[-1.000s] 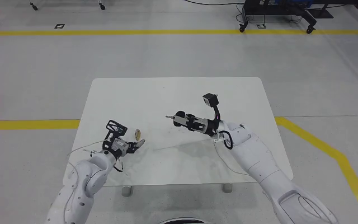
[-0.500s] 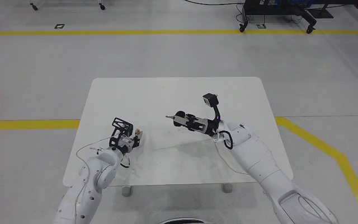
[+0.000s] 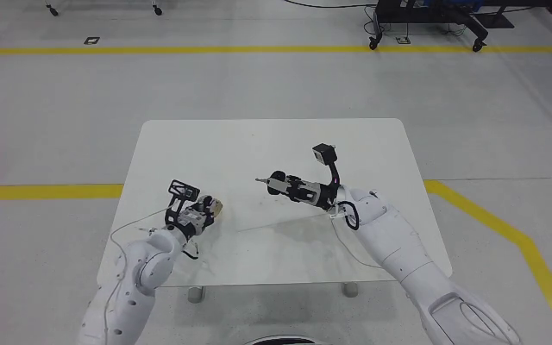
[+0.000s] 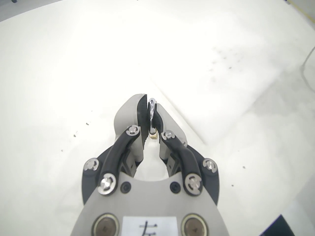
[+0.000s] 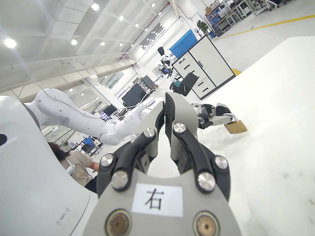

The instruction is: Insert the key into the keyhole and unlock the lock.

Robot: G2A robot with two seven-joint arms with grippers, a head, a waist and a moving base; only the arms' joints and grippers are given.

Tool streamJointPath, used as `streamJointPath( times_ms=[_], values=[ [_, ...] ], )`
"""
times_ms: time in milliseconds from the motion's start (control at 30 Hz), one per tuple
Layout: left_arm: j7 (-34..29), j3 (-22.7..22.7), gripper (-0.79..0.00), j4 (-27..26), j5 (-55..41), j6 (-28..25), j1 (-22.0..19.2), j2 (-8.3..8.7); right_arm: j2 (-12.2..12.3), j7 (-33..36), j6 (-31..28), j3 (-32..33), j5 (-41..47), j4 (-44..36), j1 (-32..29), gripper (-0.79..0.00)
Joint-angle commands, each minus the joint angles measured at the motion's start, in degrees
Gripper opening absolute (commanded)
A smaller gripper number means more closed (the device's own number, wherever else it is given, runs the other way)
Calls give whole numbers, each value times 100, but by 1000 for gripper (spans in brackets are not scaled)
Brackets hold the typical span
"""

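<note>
The lock (image 3: 216, 207), a small brass padlock, sits in the lower left part of the top view, at the tip of the left gripper (image 3: 208, 210), over the white table (image 3: 345, 142) in its left half, well in from the edges. The left wrist view gives the hold itself: the silver shackle (image 4: 151, 110) stands edge-on, clamped between the two black pads (image 4: 142, 110), with a sliver of brass behind them on the palm side. The right wrist view gives the rest: the lock (image 5: 236, 126) hangs from the left gripper (image 5: 222, 116) with its whole brass body on show, tilted and close over the table (image 5: 270, 87); whether it touches the surface I cannot tell. The key (image 3: 260, 180) is a thin pale tip near the middle of the top view, sticking out of the right gripper (image 3: 271, 181) toward the picture's left. In its own wrist view the right gripper (image 5: 164, 109) has its fingers pressed together along their length. The left arm comes up from the lower left corner, forearm slanting toward the centre, claw aimed to the right. The right arm enters from the lower right, wrist about level, claw aimed left at the lock. Key and lock are well apart, with bare table between them
</note>
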Motion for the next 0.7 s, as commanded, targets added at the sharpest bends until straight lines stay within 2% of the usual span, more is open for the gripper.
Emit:
streamJointPath(
  times_ms=[0,167,333,433,533,667],
  values=[
    [-177,-199,-785,-46,-991,-320,68,12,0,0,0,0,0,0,0,-785],
    [-1083,-652,-785,9,-3135,-897,100,71,0,0,0,0,0,0,0,-785],
    [-1880,-846,-785,114,-4503,-1154,33,129,0,0,0,0,0,0,0,-785],
    [-2094,-918,-785,143,-4779,-1205,-5,158,0,0,0,0,0,0,0,-785],
    [-1859,-934,-785,7,-4533,-1369,61,166,0,0,0,0,0,0,0,-785],
    [-1859,-934,-785,7,-4533,-1369,61,166,0,0,0,0,0,0,0,-785]
  ],
)
